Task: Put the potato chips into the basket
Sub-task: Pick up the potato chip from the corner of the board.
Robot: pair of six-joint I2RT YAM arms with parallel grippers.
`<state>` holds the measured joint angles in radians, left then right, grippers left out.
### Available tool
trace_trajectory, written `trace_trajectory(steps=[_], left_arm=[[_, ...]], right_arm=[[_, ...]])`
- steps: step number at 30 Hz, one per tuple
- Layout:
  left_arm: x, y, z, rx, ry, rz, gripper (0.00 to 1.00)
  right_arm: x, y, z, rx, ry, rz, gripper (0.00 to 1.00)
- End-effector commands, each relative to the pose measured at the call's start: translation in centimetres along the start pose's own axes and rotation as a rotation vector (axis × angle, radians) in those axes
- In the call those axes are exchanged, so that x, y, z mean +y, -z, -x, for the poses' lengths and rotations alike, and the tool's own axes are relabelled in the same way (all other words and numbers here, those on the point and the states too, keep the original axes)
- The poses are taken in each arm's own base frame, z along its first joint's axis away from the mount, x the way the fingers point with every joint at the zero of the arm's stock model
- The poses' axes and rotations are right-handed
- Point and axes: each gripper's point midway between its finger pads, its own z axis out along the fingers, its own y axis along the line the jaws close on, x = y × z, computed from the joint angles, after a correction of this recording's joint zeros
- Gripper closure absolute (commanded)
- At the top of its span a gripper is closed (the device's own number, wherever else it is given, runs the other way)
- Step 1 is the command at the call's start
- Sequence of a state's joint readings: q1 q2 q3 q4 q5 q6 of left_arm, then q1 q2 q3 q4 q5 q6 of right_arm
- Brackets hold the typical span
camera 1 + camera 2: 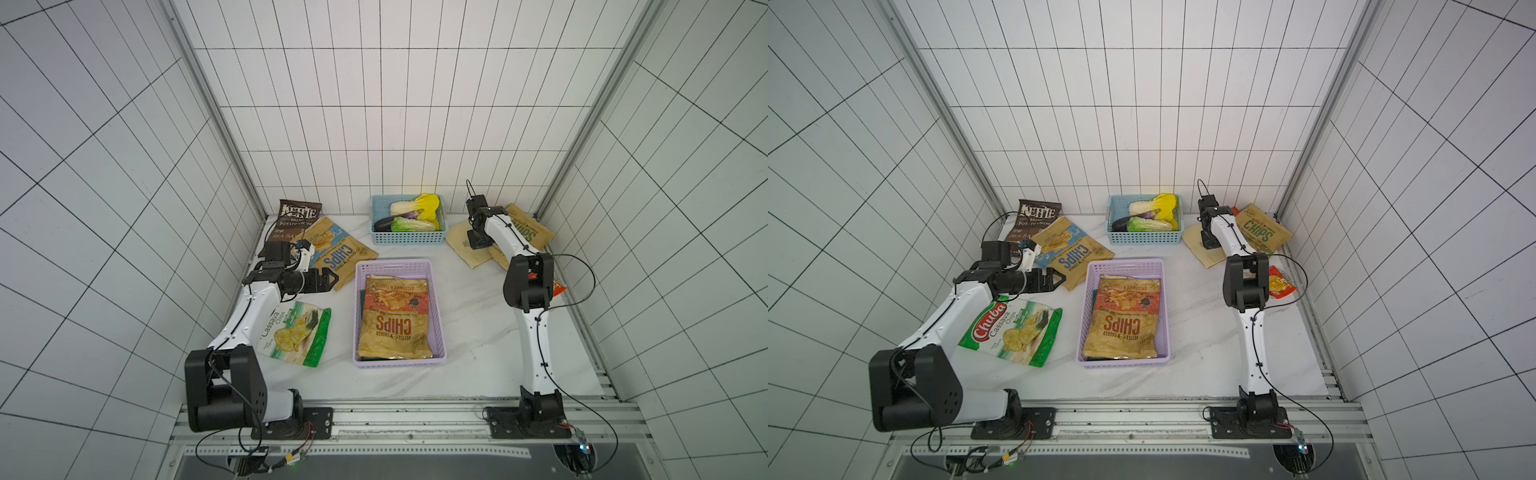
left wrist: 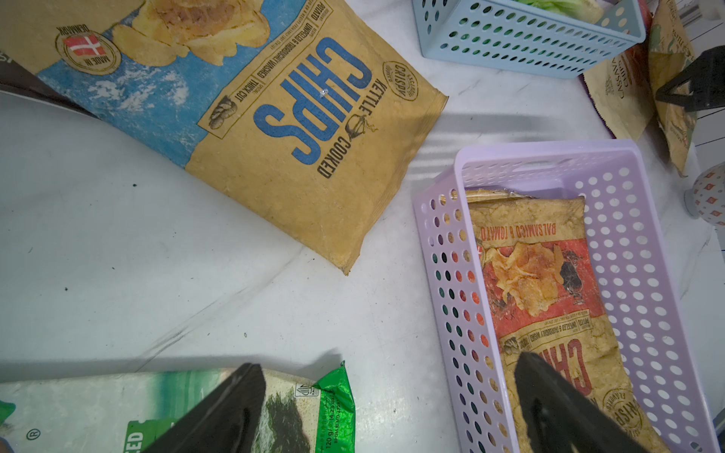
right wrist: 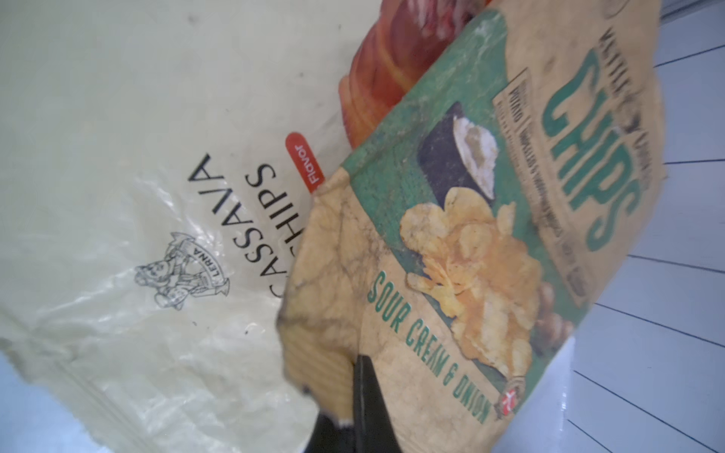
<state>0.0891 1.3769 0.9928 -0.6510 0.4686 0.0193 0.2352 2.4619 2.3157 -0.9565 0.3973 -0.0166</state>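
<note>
The lilac basket (image 1: 398,264) (image 2: 549,151) stands mid-table with a red-label CHIPS bag (image 1: 394,320) lying in it. My right gripper (image 1: 478,243) (image 3: 353,376) is at the back right, shut on the near edge of the green-label CHIPS bag (image 1: 530,228) (image 3: 490,243), which overlaps a cream cassava bag (image 1: 461,245) (image 3: 157,196). My left gripper (image 1: 332,279) (image 2: 386,364) is open and empty, level above the table left of the basket. A blue-label CHIPS bag (image 1: 340,253) (image 2: 274,129), a dark Kettle bag (image 1: 297,218) and a white-green cassava bag (image 1: 1013,332) lie on the left.
A light blue basket (image 1: 409,241) of toy vegetables stands at the back middle. A small red-orange snack bag (image 1: 1281,282) lies by the right wall, behind my right arm's elbow. Tiled walls close in the table on three sides.
</note>
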Motion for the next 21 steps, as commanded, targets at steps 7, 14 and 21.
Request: trace_trajectory(steps=[7, 14, 21], left_arm=[[-0.3, 0.8, 1.0, -0.035, -0.023, -0.003, 0.02], [-0.3, 0.8, 1.0, -0.035, -0.021, -0.008, 0.02], [-0.4, 0.8, 1.0, -0.034, -0.022, -0.011, 0.03]], right_arm=[[-9.3, 12.4, 4.3, -0.209, -0.104, -0.168, 1.0], [-13.4, 19.4, 5.3, -0.339, -0.174, -0.225, 1.0], [-14.7, 27.1, 4.9, -0.483, -0.282, -0.084, 1.0]])
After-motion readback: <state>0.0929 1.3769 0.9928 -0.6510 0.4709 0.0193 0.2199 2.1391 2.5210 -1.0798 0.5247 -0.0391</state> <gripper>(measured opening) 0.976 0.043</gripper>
